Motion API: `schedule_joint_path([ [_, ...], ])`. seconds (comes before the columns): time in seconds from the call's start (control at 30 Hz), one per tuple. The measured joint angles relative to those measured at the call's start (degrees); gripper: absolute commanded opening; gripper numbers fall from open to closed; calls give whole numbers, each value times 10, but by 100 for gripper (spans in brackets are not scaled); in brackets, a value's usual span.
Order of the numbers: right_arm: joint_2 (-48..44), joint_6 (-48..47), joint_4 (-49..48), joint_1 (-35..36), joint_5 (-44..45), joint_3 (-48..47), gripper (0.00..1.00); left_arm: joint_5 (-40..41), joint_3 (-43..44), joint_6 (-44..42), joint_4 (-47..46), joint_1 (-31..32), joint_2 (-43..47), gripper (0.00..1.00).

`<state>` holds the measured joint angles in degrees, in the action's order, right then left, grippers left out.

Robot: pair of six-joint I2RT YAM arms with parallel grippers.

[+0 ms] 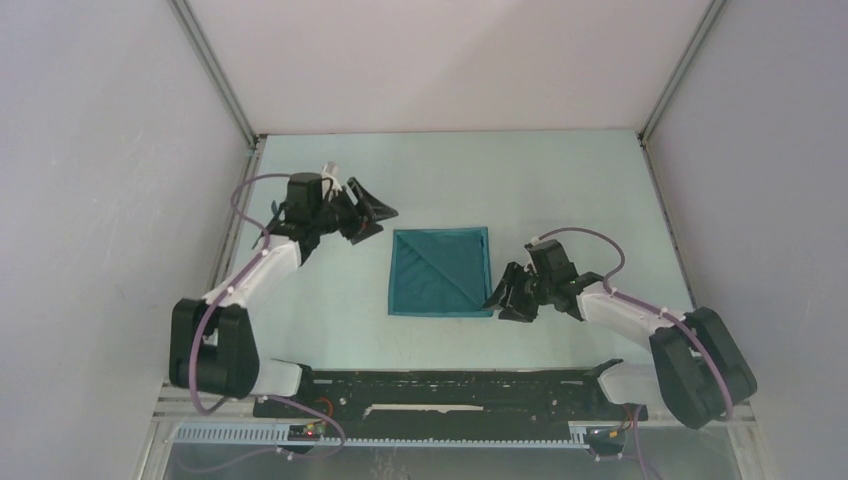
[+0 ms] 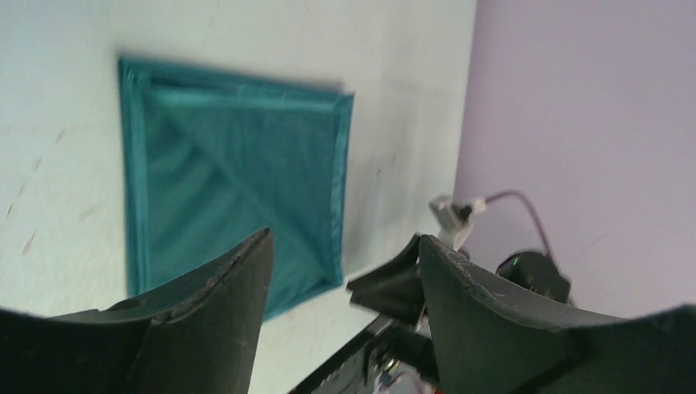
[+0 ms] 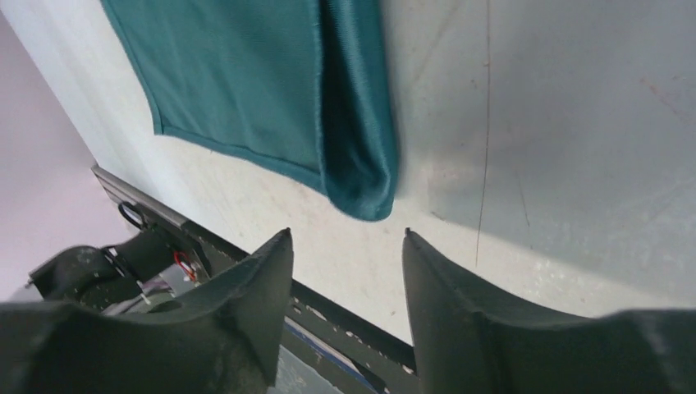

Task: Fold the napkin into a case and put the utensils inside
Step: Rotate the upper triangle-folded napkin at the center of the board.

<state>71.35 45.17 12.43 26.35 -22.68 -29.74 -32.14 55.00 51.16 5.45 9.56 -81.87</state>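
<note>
Left jaws apart, right jaws apart, both empty | step: napkin (image 1: 441,272) likely mid-fold | next: right jaws pinch its 5 o'clock corner

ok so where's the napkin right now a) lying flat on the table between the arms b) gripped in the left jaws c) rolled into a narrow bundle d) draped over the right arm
a, the napkin lies spread flat and roughly square on the table, with nothing gripping it.
</note>
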Motion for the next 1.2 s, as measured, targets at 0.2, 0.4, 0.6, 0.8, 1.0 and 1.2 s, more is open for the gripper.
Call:
schedule_joint_path([
  [0.2, 50, 21, -52, 4, -2, 13, 48, 5, -85, -48, 85, -1, 96, 71],
  [0.4, 91, 24, -90, 7, 1, 13, 22, 9, -88, -67, 126, -3, 125, 71],
  [0.6, 110, 16, -105, -20, -11, 13, 13, 11, -47, -75, 149, -3, 122, 71],
  [0.8, 155, -50, -53, -122, -33, -44, 11, 12, 17, -77, 154, -3, 78, 71],
  [1.0, 315, -152, 60, -199, -59, -249, 9, 14, 111, -101, 194, -1, -46, 70],
  [1.2, 333, -206, 108, -220, -84, -280, 10, 38, 175, -141, 249, 3, -132, 70],
])
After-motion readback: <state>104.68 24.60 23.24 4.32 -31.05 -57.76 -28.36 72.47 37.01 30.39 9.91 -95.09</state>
